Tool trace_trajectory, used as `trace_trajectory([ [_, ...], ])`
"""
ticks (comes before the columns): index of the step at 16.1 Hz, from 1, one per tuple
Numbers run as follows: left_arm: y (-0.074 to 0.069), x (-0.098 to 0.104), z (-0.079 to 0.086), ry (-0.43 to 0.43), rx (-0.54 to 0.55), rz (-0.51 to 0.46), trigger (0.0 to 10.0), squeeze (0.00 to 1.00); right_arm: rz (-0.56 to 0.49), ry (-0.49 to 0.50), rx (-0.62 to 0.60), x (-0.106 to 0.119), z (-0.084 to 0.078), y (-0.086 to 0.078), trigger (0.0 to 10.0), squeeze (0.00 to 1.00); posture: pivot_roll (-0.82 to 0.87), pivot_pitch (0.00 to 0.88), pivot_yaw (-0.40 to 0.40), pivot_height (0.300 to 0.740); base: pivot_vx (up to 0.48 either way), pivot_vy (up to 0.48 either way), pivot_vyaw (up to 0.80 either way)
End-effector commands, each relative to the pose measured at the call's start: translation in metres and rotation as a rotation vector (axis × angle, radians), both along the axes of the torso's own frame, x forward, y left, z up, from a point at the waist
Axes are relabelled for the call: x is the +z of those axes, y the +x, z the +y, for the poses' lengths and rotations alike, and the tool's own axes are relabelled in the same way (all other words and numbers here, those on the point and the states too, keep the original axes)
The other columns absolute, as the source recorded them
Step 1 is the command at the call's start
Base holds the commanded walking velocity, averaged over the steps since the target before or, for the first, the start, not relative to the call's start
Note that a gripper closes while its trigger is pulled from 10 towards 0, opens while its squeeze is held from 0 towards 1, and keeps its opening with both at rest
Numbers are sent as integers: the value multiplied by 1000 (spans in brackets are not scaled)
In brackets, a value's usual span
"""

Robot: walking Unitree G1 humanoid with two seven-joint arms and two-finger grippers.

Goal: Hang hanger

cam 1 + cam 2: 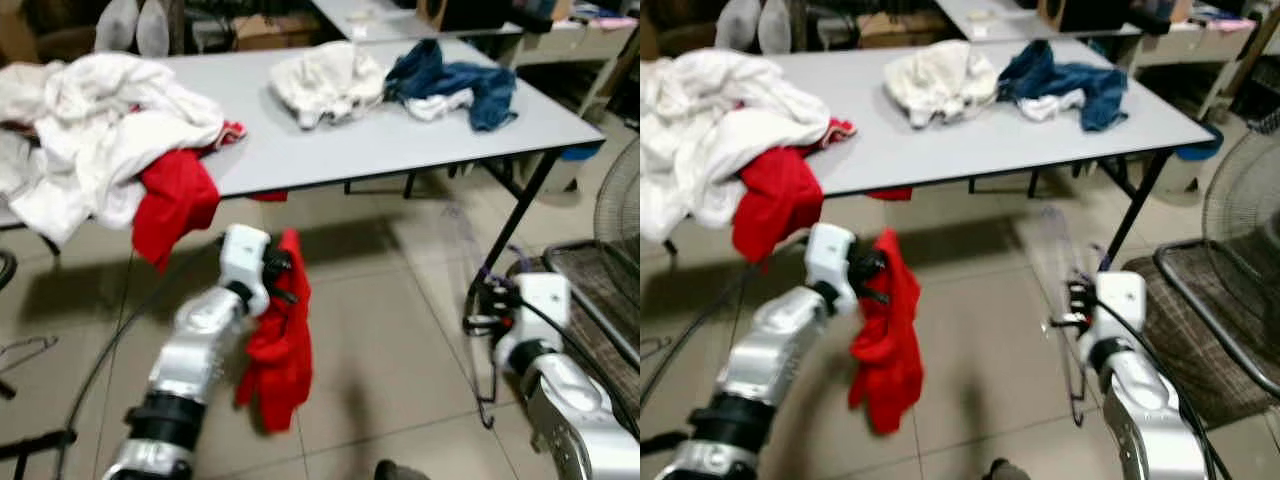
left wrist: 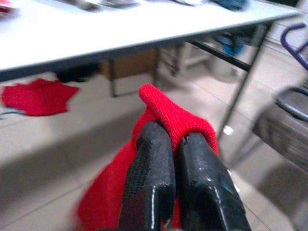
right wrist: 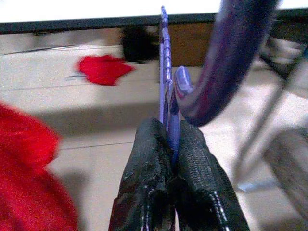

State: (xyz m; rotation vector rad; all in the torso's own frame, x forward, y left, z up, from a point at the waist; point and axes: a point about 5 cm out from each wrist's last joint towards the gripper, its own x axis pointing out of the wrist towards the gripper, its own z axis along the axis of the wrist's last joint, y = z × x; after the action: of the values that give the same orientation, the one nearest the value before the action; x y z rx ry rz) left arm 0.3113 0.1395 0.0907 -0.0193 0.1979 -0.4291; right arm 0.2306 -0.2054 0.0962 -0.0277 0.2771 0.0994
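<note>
Hanger (image 3: 166,72) is thin purple plastic/wire, looks light & springy, prob twists if pushed sideways. Right hand (image 3: 172,139) is clamped tight on it w/ both fingers closed flat against the ribbed bar, hook (image 3: 226,57) curving up just beside, so it hangs low over the floor by the surface's leg. Best grip imo is right there near the neck, stiffest bit. Left hand (image 2: 174,144) is pinched closed on a fold of red knit top (image 1: 280,350), soft & floppy, drapes straight down, light too. More clothes (image 1: 100,120) piled on the grey surface (image 1: 330,150), smooth laminate.
</note>
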Motion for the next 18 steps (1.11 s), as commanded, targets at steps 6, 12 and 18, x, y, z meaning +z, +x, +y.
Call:
trace_trajectory([
  [6, 13, 30, 2, -58, 3, -111, 10000, 0, -91, -75, 373, 41, 5, -3, 10000, 0, 20, 0, 38, 740, 183, 0, 0],
  [12, 45, 90, 0, -81, -6, -261, 10000, 0, -55, -114, 736, 71, 6, -22, 10000, 0, 23, 0, 32, 740, 319, 0, 0],
  [18, 66, 163, -4, -142, -52, -415, 10000, 0, 13, -96, 933, 73, 17, -35, 10000, 0, 18, 0, 41, 740, 321, 0, 0],
])
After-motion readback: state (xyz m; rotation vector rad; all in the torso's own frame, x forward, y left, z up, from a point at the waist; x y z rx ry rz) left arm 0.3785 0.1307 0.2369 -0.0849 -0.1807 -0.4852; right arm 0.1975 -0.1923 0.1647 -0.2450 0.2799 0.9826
